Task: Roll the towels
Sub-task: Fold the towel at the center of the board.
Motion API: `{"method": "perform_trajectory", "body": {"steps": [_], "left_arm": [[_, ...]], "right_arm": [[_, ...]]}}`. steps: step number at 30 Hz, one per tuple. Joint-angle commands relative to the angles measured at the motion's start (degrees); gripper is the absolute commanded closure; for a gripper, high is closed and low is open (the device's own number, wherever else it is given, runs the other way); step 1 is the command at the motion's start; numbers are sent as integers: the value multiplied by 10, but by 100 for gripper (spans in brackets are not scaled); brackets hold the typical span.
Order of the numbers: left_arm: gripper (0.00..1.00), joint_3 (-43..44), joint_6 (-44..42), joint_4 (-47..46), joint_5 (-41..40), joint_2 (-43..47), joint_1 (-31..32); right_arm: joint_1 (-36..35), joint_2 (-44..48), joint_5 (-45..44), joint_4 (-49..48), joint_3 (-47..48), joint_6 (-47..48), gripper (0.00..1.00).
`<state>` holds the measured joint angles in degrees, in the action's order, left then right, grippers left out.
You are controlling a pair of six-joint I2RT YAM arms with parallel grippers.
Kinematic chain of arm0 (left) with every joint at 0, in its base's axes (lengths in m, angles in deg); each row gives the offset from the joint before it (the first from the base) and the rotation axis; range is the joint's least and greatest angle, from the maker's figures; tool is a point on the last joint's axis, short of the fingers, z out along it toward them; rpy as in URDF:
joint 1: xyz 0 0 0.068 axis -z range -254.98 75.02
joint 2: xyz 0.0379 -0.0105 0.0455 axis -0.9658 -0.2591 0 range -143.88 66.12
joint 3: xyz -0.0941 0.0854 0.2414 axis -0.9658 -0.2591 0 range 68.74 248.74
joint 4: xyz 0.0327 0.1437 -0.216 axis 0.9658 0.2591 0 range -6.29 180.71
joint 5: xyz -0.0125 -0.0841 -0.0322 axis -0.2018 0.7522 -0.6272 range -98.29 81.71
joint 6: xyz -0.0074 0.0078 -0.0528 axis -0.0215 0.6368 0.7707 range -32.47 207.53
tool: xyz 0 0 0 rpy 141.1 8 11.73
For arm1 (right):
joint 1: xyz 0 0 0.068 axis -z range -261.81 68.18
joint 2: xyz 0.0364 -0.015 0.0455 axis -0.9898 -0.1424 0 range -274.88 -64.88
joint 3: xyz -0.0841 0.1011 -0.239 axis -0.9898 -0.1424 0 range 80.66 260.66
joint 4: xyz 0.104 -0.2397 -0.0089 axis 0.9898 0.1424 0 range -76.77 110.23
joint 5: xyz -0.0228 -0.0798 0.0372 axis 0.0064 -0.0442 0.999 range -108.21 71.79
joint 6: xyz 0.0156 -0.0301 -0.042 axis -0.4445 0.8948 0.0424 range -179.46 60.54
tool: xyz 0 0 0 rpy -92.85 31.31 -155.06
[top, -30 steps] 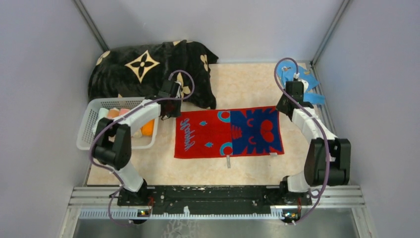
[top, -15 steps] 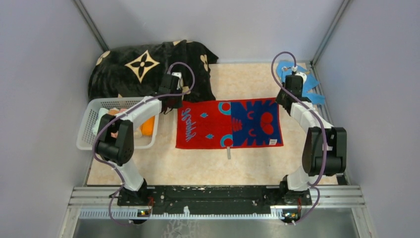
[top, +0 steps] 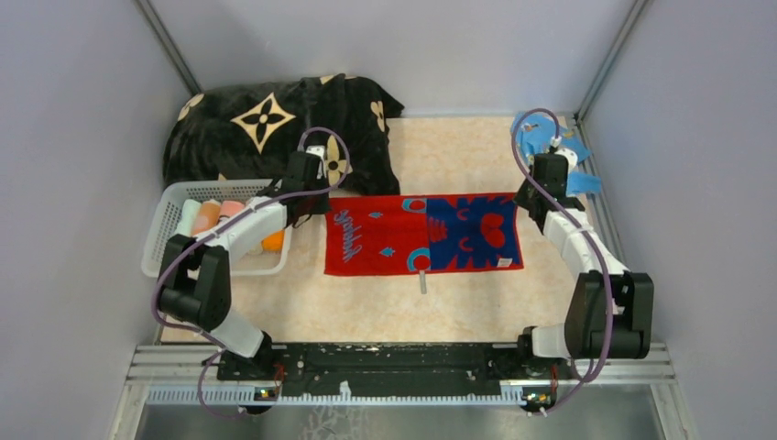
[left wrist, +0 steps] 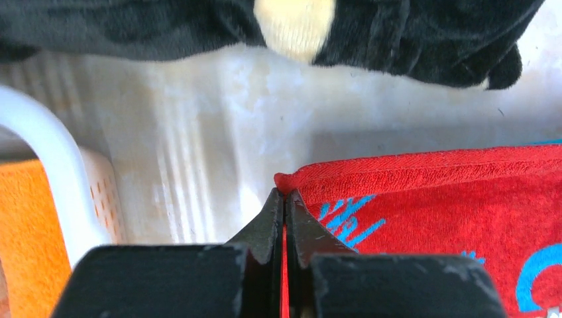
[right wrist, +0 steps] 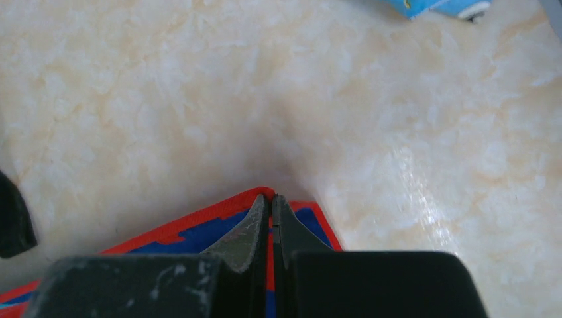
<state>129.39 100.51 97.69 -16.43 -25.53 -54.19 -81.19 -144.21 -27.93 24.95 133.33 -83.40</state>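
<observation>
both grippers pinching the far corners of a spread towel

the red-and-blue printed towel (top: 423, 234) is mid-table with its far edge lifted. the left gripper (left wrist: 285, 196) has its fingers pressed together on the 10 o'clock corner, and the right gripper (right wrist: 270, 199) pinches the 2 o'clock corner. at the towel's 9 o'clock, rolled towels (top: 218, 212) sit in a white basket (top: 163, 242). a black blanket (top: 275, 119) lies at 11 o'clock.

The left gripper (left wrist: 285, 193) and right gripper (right wrist: 270, 197), each pinching a far corner of the red-and-teal towel (top: 421, 234), are dragging it away from the arm bases compared with a second ago. After reaching farthest half a second ago, both are now easing back slightly. They are also spreading outward, left leftward and right rightward, so the edge between them is drawing straight.
</observation>
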Motion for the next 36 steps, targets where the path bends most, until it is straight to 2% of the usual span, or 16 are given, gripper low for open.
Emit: {"method": "perform_trajectory", "body": {"steps": [1,12,21,28,36], "left_arm": [[100,-33,24,-10,16,49,-4],[100,-97,59,21,88,109,-4],[100,-168,91,44,112,180,-4],[100,-185,97,49,132,178,-4],[100,-216,111,39,144,171,-3]], "right_arm": [[5,67,-24,32,-39,-38,100],[6,153,-54,84,-104,-67,100],[6,212,-61,126,-130,-81,100],[8,241,-56,164,-153,-106,100],[9,218,-27,157,-187,-137,100]]}}
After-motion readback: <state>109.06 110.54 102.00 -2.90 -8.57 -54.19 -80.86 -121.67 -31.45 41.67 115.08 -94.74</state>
